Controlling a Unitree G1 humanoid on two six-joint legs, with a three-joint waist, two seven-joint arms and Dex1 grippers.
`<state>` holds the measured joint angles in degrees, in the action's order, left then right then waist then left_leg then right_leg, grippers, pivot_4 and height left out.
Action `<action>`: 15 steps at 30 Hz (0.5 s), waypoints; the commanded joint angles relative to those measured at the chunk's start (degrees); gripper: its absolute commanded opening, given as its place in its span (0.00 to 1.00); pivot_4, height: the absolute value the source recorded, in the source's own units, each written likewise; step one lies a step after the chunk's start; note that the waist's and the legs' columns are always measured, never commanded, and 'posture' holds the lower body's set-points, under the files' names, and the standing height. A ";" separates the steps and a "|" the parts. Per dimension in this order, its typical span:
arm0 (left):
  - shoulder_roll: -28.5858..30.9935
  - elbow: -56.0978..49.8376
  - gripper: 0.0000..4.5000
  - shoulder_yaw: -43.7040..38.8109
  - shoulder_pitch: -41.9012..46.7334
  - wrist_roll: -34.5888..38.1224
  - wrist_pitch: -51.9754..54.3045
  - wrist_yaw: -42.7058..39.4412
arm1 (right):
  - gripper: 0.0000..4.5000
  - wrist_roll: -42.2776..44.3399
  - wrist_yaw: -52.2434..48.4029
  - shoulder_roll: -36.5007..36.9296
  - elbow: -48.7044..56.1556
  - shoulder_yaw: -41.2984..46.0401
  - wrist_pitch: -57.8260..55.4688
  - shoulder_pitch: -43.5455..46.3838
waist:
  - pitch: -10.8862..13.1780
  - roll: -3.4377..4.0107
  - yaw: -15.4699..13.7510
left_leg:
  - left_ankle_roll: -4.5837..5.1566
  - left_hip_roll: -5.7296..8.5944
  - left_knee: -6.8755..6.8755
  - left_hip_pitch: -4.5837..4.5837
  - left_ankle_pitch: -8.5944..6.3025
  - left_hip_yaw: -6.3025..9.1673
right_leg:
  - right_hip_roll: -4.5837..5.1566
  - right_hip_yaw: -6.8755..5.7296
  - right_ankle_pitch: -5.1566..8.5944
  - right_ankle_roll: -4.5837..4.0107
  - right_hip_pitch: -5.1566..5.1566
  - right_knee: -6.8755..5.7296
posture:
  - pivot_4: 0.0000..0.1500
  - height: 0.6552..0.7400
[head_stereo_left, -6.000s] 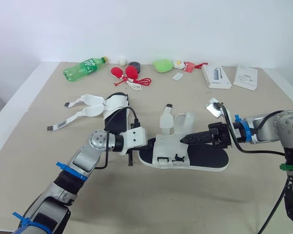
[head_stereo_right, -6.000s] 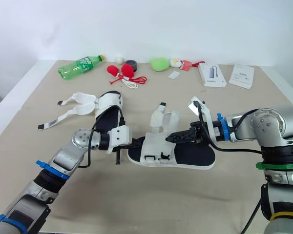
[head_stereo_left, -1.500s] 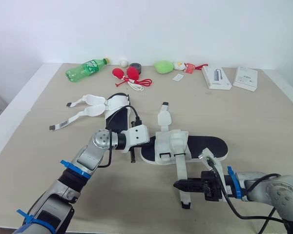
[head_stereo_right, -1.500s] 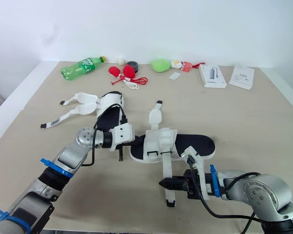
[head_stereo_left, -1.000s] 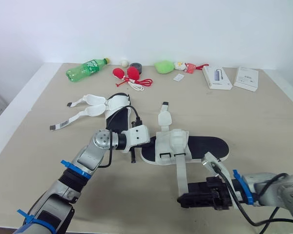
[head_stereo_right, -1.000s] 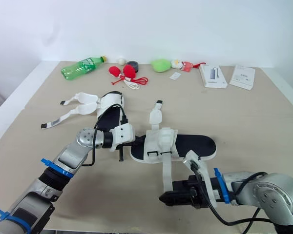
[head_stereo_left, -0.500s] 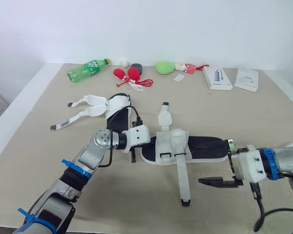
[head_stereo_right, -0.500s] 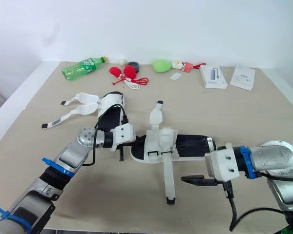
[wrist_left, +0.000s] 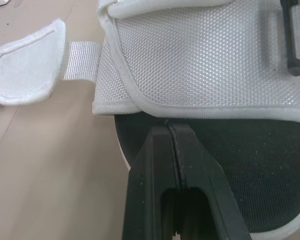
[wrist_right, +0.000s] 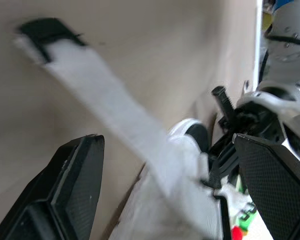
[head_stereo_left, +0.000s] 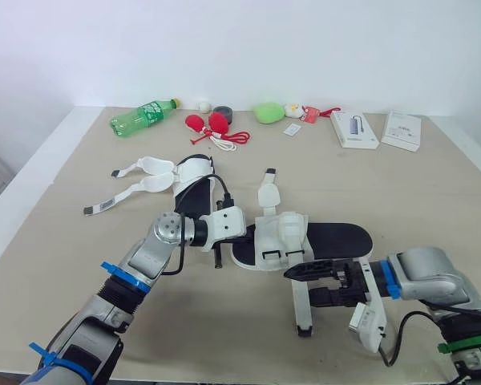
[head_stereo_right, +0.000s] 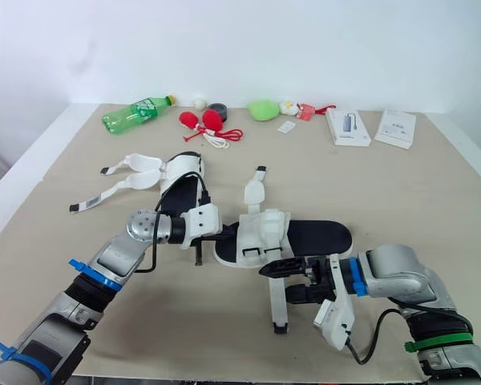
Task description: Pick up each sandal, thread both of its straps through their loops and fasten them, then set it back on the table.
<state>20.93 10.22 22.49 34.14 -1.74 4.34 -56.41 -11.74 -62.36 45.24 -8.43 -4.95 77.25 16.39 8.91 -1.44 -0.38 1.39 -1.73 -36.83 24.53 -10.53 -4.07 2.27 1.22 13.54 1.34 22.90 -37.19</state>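
Note:
A white sandal with a black sole lies flat mid-table. One strap runs toward the near edge and ends in a black tip; the other strap points away. My left gripper is shut, its tips resting on the black insole at the toe end. My right gripper, turned on its side, is open, with one finger on each side of the near strap, close to the buckles. The second sandal lies farther left, its straps spread out loose.
Along the far edge lie a green bottle, red items with a cord, a tape roll, a green object and two white boxes. Bare tabletop stretches to the right.
My right gripper left the strap's black tip, swung out to the right, then came back rolled over and open around the strap nearer the sandal. The left gripper and sandal stayed put.

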 commanded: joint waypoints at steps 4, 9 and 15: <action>0.38 -0.09 0.00 0.55 -0.70 -0.62 0.85 -0.55 | 0.70 1.21 7.78 4.63 5.25 -4.10 -1.68 -0.03 | 0.00 0.00 -0.01 | 0.00 0.00 0.08 -0.03 0.00 -0.08 | 0.04 0.02 0.00 -0.04 0.02 0.00 | 1.00 1.00; 0.35 -0.33 0.00 0.74 -0.92 -0.58 1.03 -0.73 | 0.28 1.99 10.48 8.52 8.20 -6.33 -3.58 -1.77 | 0.00 0.00 -0.02 | 0.00 0.00 0.11 -0.09 0.00 -0.12 | 0.04 0.05 0.01 -0.05 0.00 0.00 | 1.00 1.00; 0.02 0.21 0.00 0.97 -0.59 -0.73 0.84 -0.75 | 0.01 3.40 13.22 10.84 9.14 -8.28 -7.26 -2.77 | 0.00 0.00 -0.02 | 0.00 -0.01 0.11 -0.11 0.00 -0.22 | 0.01 0.10 0.02 -0.02 0.01 -0.01 | 1.00 1.00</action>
<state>20.95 10.07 22.44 34.12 -1.74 4.87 -56.65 -10.54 -50.64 55.18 -1.12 -13.40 70.79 13.79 8.91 -1.44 -0.40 1.39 -1.73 -36.73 24.42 -10.53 -4.30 2.28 1.32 13.56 1.33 22.90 -37.20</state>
